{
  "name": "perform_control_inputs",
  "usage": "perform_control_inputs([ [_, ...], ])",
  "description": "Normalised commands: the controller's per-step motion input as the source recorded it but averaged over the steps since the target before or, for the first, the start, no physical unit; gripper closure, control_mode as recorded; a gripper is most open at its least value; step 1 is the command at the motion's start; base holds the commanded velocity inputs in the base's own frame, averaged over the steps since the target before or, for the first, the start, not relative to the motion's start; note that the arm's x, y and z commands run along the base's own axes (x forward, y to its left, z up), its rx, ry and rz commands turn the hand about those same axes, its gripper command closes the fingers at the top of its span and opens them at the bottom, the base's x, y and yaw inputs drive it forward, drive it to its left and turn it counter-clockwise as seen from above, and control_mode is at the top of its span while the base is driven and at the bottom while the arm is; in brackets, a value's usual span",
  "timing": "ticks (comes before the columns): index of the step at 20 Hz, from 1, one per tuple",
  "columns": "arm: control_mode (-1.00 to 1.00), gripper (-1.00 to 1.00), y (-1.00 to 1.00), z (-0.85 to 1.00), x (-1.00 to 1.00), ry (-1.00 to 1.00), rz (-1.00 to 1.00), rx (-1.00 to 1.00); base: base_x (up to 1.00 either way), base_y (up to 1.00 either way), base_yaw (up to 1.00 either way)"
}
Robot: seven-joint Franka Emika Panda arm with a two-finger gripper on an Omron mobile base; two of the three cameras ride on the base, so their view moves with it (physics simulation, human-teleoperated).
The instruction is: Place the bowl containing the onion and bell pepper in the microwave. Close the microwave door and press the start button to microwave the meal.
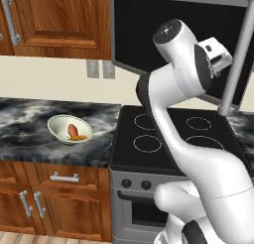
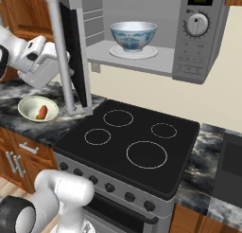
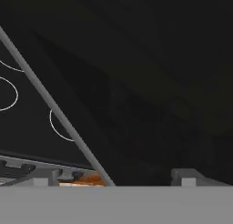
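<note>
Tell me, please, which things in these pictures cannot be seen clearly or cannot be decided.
- Contents of the bowl in the microwave: right base view, hidden by the bowl's own wall.
- Claw fingertips: right base view, hidden behind the open microwave door; whether they touch the door cannot be told.
- Display digits: right base view, too small to read.
- Food in the pale bowl on the counter: too small to identify.

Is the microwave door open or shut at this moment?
Open. The microwave door stands swung out from the microwave, leaving the cavity and the bowl inside exposed.
</note>
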Motion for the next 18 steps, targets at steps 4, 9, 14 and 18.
perform_control_inputs([
  [4,-1.0,-1.0,-0.2,-0.23,0.45,-0.28,0.08,-0.04,0.0,0.0,0.0],
  [9,-1.0,-1.0,-0.13,-0.3,0.59,-0.24,0.1,-0.06,0.0,0.0,0.0],
  [14,-1.0,-1.0,-0.21,-0.3,0.7,-0.2,0.08,-0.07,0.0,0.0,0.0],
  [18,-1.0,-1.0,-0.23,-0.07,0.71,-0.1,0.03,-0.13,0.0,0.0,0.0],
])
